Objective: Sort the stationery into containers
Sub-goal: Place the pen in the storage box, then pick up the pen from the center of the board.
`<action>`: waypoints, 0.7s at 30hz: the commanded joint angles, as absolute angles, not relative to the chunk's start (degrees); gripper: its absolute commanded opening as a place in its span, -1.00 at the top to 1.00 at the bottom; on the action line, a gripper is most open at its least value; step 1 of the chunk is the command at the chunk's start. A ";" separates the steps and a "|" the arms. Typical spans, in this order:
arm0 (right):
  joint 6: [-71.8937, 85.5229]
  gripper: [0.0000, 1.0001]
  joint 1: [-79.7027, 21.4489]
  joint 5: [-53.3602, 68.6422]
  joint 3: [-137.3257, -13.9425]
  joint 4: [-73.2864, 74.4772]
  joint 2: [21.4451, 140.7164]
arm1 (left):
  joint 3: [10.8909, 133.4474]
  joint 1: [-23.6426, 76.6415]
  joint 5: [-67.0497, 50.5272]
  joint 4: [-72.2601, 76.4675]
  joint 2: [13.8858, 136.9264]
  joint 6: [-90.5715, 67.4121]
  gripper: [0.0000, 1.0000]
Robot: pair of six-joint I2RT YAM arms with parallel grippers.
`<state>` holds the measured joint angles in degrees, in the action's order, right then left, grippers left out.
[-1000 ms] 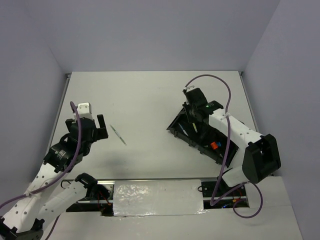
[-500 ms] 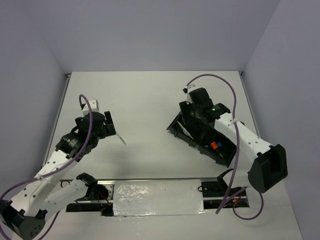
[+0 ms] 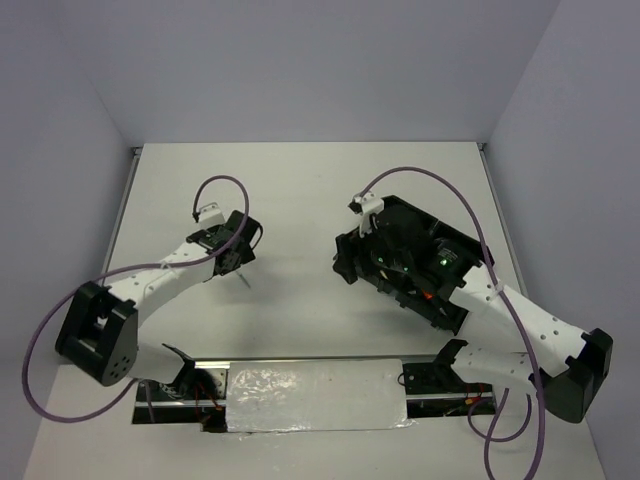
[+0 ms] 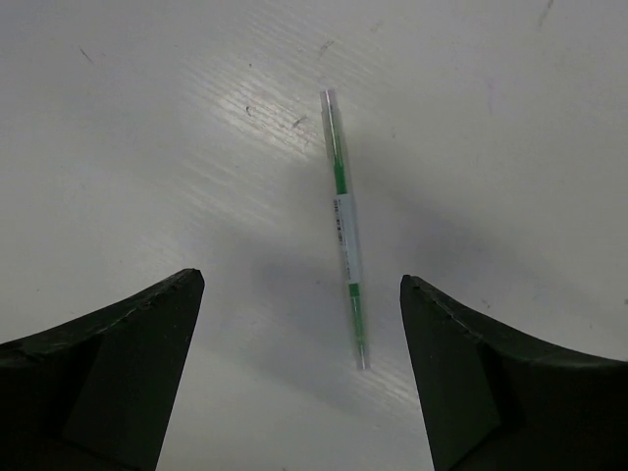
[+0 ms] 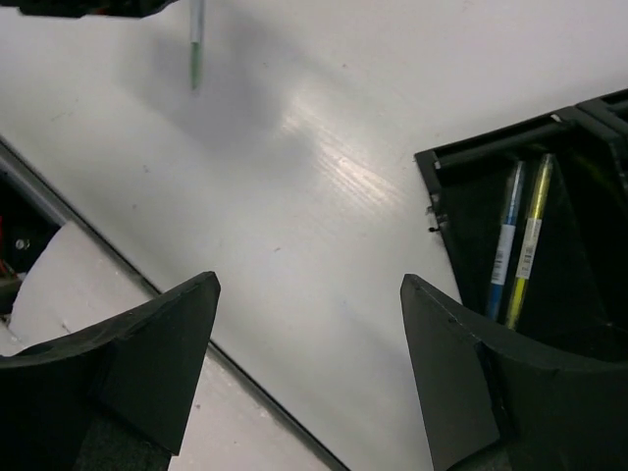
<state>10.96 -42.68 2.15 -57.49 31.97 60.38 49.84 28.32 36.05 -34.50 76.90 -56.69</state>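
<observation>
Pen, thin clear-green plastic, lies on smooth table beneath spread left hand.

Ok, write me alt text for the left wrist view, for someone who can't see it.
A thin clear pen with a green core lies on the white table, framed in the gap of the open left end effector. Its two dark fingers fill the lower corners and hold nothing.
</observation>
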 commanded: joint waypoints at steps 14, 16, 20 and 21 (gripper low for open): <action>12.66 -0.65 -46.14 -0.62 -52.03 31.82 54.32 | 52.92 26.02 32.26 -24.00 100.19 -62.40 -0.11; 13.01 -0.69 -46.06 -0.35 -51.68 30.68 53.36 | 51.07 26.02 30.60 -22.16 99.76 -61.96 0.23; 15.02 -0.83 -46.23 1.30 -48.79 26.03 51.77 | 47.12 26.10 27.08 -19.08 96.42 -61.44 0.74; 15.55 -0.86 -46.14 2.01 -48.26 24.71 51.51 | 45.28 26.19 26.29 -18.46 95.20 -61.17 0.84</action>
<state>13.67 -45.67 0.71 -50.09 29.87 52.88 50.63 26.28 33.30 -16.86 95.57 -61.56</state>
